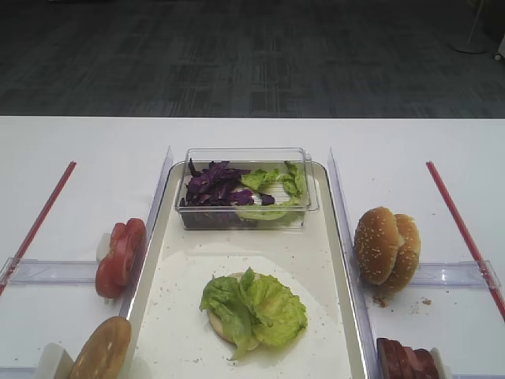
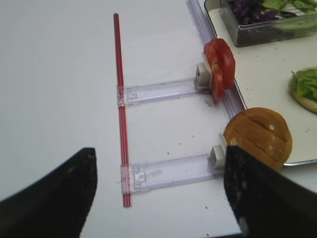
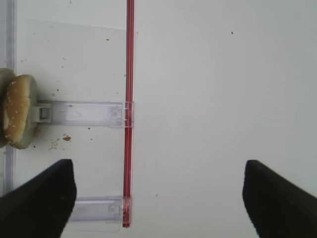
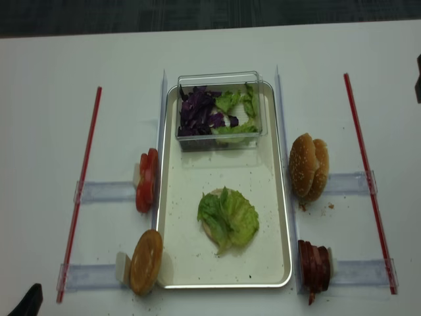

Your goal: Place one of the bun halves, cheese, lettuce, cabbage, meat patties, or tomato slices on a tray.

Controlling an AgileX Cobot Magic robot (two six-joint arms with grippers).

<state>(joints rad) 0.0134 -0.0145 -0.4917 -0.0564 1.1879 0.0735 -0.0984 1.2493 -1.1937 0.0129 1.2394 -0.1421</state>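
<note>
lettuce atop pale bun half — mid-tray

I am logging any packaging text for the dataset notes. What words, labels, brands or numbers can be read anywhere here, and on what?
None: no readable text in any view.
The clear box, the tray, the red strips and the clear plastic holders carry no print or labels.
</note>
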